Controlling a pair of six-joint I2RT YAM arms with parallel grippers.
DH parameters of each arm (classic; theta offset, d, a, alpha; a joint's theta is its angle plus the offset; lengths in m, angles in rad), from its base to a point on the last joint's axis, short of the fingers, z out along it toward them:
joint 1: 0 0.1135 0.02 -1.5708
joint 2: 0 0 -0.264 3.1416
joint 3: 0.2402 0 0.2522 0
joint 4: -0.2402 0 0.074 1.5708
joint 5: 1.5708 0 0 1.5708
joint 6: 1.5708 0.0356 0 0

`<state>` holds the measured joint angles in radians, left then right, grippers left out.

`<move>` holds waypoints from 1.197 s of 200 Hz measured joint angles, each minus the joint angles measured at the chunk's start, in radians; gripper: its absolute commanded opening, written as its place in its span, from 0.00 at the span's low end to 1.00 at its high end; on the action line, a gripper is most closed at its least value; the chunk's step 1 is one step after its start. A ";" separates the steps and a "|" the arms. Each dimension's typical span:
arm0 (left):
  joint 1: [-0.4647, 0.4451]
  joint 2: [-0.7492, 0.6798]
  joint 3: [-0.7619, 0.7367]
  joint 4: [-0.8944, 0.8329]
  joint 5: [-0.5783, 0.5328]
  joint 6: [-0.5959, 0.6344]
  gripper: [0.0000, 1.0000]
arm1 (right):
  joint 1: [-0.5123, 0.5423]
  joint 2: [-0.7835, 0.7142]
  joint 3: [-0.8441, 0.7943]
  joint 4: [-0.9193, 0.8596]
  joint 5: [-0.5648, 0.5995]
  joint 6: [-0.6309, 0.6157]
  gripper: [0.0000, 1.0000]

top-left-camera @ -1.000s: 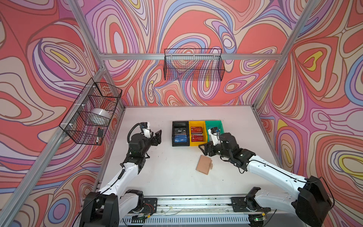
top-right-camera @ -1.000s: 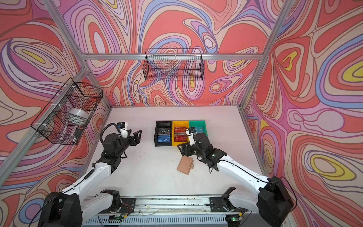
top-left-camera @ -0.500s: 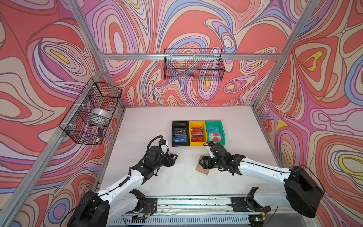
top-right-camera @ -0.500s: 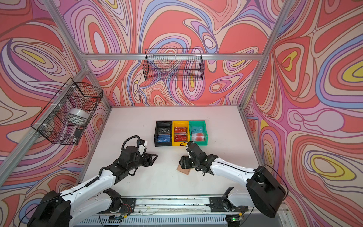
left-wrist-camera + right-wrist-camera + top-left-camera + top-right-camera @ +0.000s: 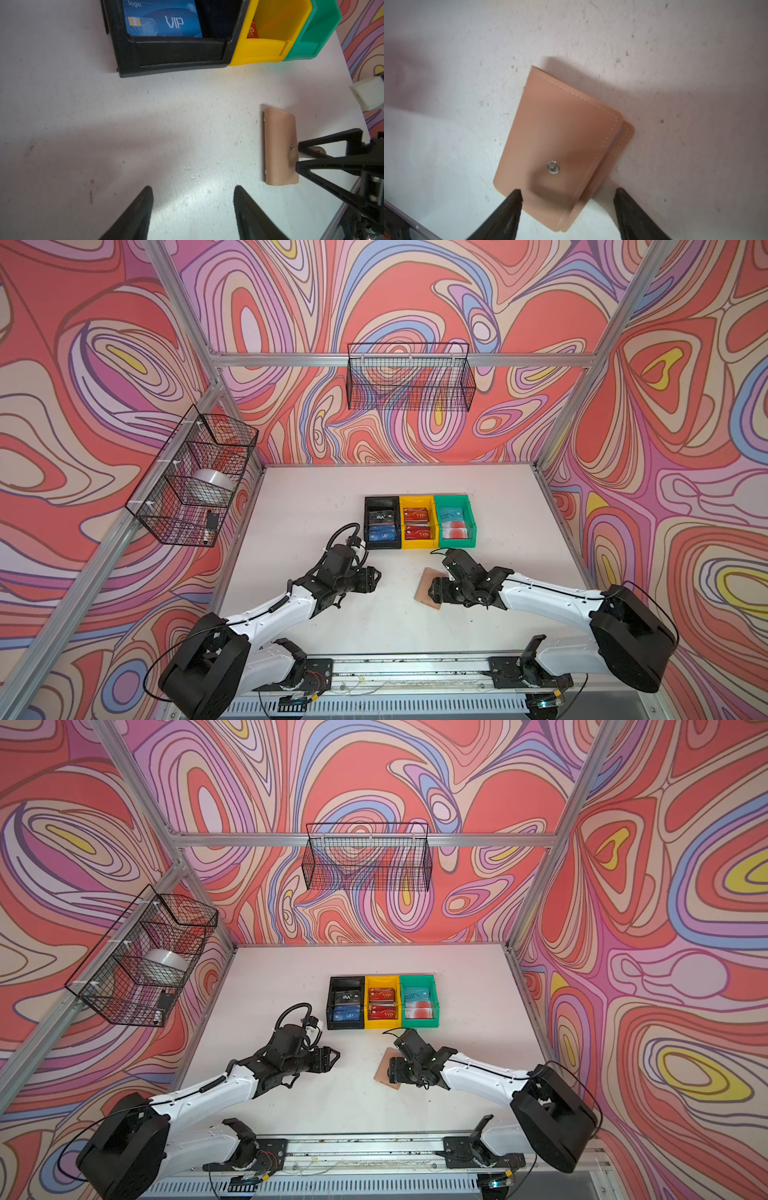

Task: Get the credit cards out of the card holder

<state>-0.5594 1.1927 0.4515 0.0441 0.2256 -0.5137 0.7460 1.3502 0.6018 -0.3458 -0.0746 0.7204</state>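
Fingers (image 5: 508, 216) of the right gripper (image 5: 568, 192) stood wide apart with nothing clamped. The near edge of the card holder (image 5: 560, 135) sat between the tips, one tip over a corner and the other off past the side. Contact or not: couldn't tell. Right wrist view gave detail the others lacked: holder closed and flat on the table (image 5: 446, 124), metal stud (image 5: 553, 167) bare on the top cover, two stitched leaves slightly offset. Both top views showed only part of the card holder (image 5: 423, 589) (image 5: 383, 1071), the rest hidden under the right gripper (image 5: 433, 590). They did place it: on the table in front of the yellow bin (image 5: 417, 501) and green bin (image 5: 454, 498), touching neither. Left gripper (image 5: 192, 188) was spread open too, bare table between its tips, well apart from the card holder (image 5: 278, 145). In a top view the left gripper (image 5: 374, 574) pointed toward the holder. Left wrist view caught the right gripper (image 5: 298, 155) side-on at the holder's long edge, near the stud. Credit cards (image 5: 417, 515): top views showed them in all three bins, blue in the black bin (image 5: 382, 501), red in the yellow, pale in the green. Left wrist view showed just the blue VIP card (image 5: 162, 20) and a red corner.
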 measured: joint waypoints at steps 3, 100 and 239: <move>0.000 0.000 0.000 0.000 0.001 0.000 0.65 | 0.000 0.000 0.000 0.004 -0.001 0.000 0.73; -0.003 0.001 0.005 -0.042 -0.002 0.002 0.65 | 0.000 -0.051 0.010 -0.022 -0.012 -0.002 0.73; -0.003 0.010 0.007 -0.071 -0.009 0.009 0.65 | 0.000 0.018 0.023 0.031 -0.032 0.004 0.73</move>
<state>-0.5625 1.2022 0.4583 -0.0265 0.2169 -0.5049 0.7460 1.3682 0.6250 -0.3153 -0.1066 0.7242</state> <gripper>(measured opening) 0.652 0.734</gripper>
